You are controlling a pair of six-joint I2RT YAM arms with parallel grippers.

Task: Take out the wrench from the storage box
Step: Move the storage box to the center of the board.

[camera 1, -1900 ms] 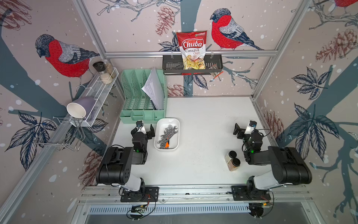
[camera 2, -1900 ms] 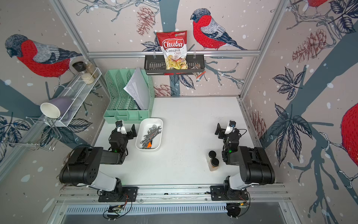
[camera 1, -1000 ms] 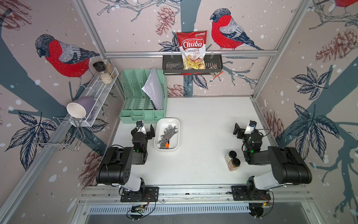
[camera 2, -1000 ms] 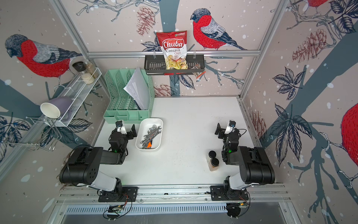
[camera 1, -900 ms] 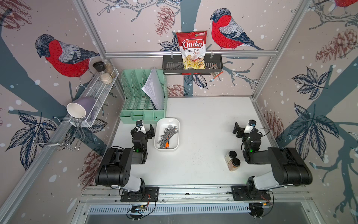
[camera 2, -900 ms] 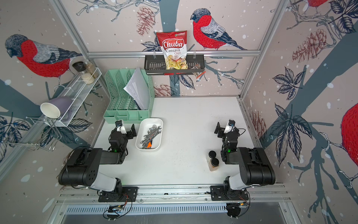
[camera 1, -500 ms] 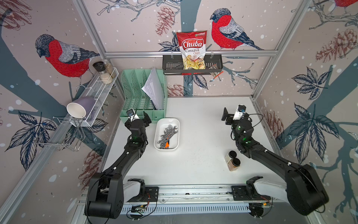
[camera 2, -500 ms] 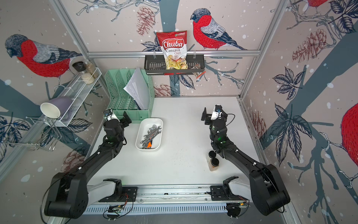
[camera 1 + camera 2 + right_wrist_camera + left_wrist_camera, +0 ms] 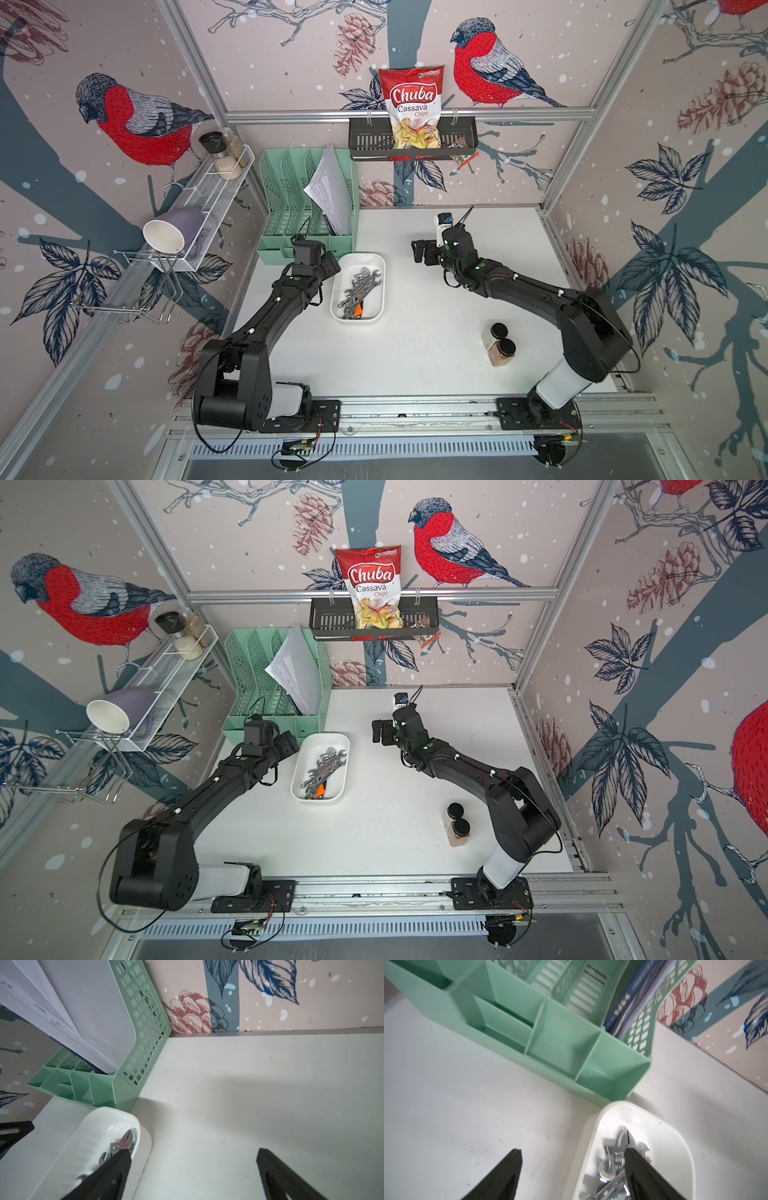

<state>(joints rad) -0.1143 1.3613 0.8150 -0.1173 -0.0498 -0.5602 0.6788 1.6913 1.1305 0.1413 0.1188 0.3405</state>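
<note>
The storage box [image 9: 360, 260] [image 9: 326, 742] is a shallow white tub left of the table's middle. Several steel wrenches [image 9: 360, 286] [image 9: 325, 766] lie piled in it, with something orange under them. My left gripper [image 9: 331, 266] [image 9: 289, 742] hovers at the box's far left corner. In the left wrist view my left gripper [image 9: 573, 1160] is open, its jaws straddling the box's rim [image 9: 588, 1136], one finger over a wrench [image 9: 611, 1167]. My right gripper [image 9: 419, 253] [image 9: 379, 733] hangs open to the right of the box, over bare table [image 9: 193, 1159].
A mint-green file organiser [image 9: 305, 199] with papers stands just behind the box. Two spice jars [image 9: 498, 345] lie at the front right. A black basket [image 9: 461, 143] with a chips bag hangs on the back wall. A wire shelf [image 9: 208, 199] with a mug runs along the left wall.
Both arms have unfolded from their rest near the front and reached toward the back. The left gripper then turned near the box's corner; the right gripper swung left toward the box.
</note>
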